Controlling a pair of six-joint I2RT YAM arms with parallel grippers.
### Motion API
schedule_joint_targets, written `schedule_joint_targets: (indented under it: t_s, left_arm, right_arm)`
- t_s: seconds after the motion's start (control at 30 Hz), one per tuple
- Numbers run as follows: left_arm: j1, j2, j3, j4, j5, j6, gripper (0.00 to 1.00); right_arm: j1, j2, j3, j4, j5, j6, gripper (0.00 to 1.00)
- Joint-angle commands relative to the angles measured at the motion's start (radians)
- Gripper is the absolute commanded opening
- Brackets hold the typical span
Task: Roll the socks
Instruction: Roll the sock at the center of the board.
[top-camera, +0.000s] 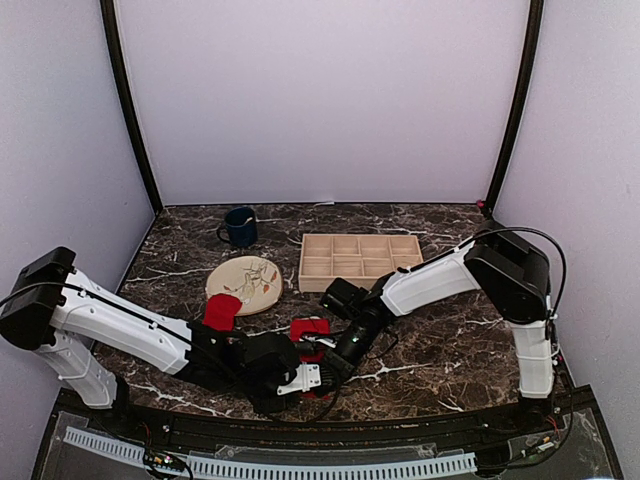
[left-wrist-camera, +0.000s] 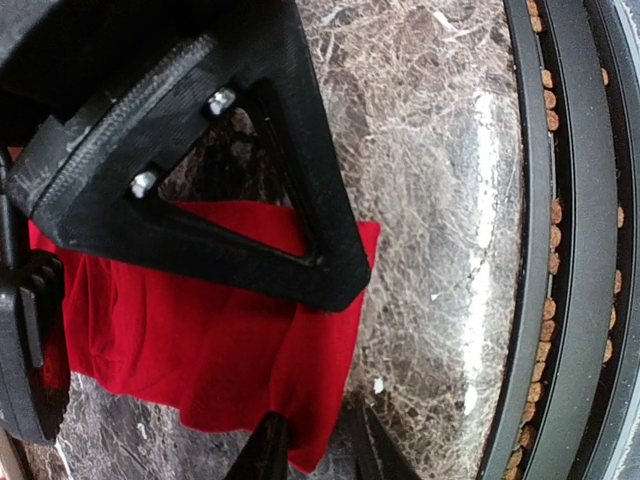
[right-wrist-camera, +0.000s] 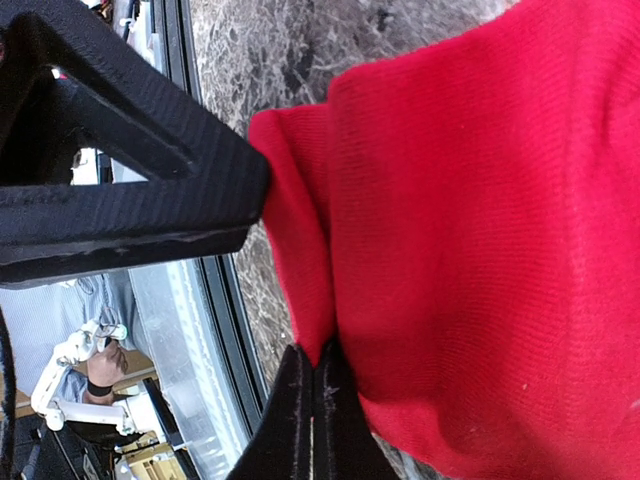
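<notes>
One red sock (top-camera: 310, 328) lies bunched near the table's front edge, between my two grippers. My right gripper (right-wrist-camera: 315, 395) is shut on a fold at the edge of this sock (right-wrist-camera: 480, 250). In the top view the right gripper (top-camera: 336, 358) comes in from the right. My left gripper (left-wrist-camera: 320, 455) has its jaws apart around a corner of the same sock (left-wrist-camera: 200, 330); the left finger touches the cloth and the right one stands clear of it. From above, the left gripper (top-camera: 305, 378) sits just in front of the sock. A second red sock (top-camera: 222, 312) lies by the plate.
A beige patterned plate (top-camera: 250, 282) lies left of centre. Behind it stands a dark blue mug (top-camera: 240, 227). A wooden compartment tray (top-camera: 360, 260) sits at the middle back. The table's black front rail (left-wrist-camera: 540, 260) runs close to the grippers.
</notes>
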Motion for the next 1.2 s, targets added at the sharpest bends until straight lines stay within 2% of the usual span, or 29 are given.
schedule_joint_targets:
  t_s: [0.0, 0.6, 0.93, 1.17]
  left_arm:
    - [-0.005, 0.012, 0.034, 0.004, 0.008, 0.030, 0.24]
    - [-0.041, 0.041, 0.039, -0.023, -0.012, 0.052, 0.22]
    - [-0.046, 0.068, 0.047, -0.007, -0.132, 0.055, 0.24]
    - [-0.047, 0.104, 0.059, -0.041, -0.107, 0.062, 0.22]
  right_arm:
    - [-0.007, 0.028, 0.005, -0.029, 0.015, -0.006, 0.00]
    - [-0.016, 0.036, 0.005, -0.030, -0.005, -0.011, 0.00]
    - [-0.016, 0.033, 0.001, -0.037, -0.013, -0.016, 0.00]
    - [-0.016, 0.035, 0.002, -0.042, -0.018, -0.017, 0.00]
